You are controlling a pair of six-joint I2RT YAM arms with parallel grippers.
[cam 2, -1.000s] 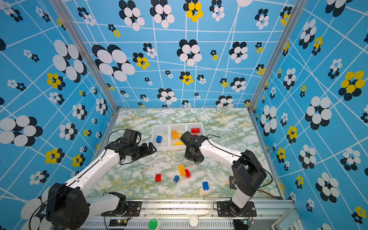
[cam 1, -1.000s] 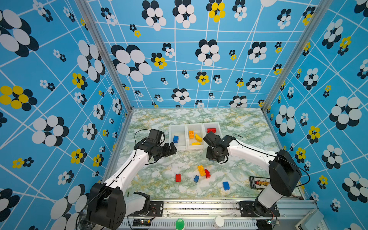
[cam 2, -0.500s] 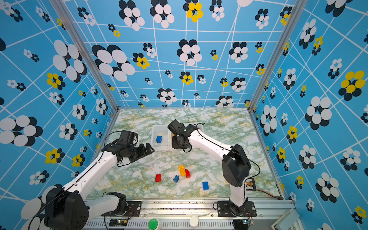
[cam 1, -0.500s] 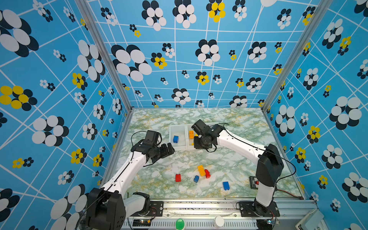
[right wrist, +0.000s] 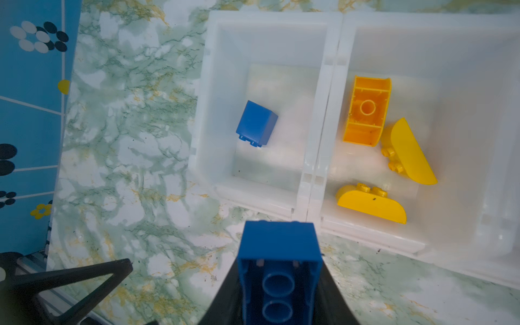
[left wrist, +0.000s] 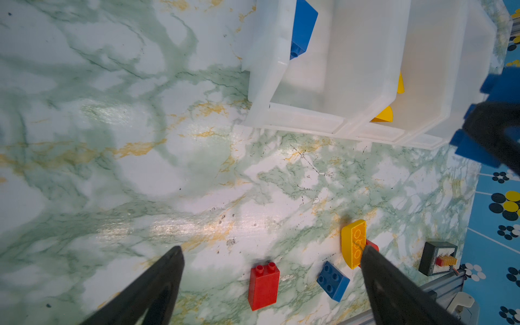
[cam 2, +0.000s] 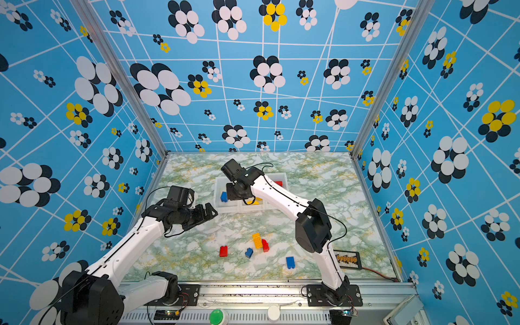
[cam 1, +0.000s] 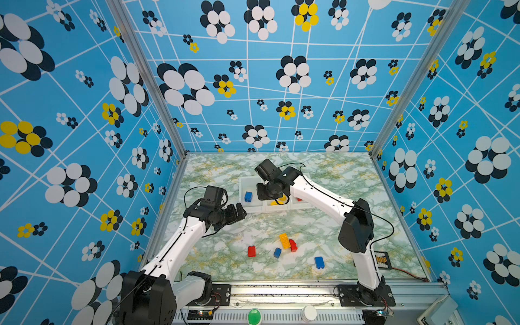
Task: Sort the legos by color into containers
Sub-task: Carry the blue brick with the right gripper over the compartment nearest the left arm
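**No writing to be read**

Standing here, I can make out no word, number, brand or sign anywhere. The legos (cam 1: 251, 251) and the containers (right wrist: 267, 17) show plain plastic faces. The small black tray (cam 2: 348, 259) carries tiny coloured marks, too small to tell as lettering.

Marbled table (cam 1: 253, 225), white bins (cam 1: 270, 208), loose bricks (cam 1: 284, 240), black tray (cam 1: 382, 260)
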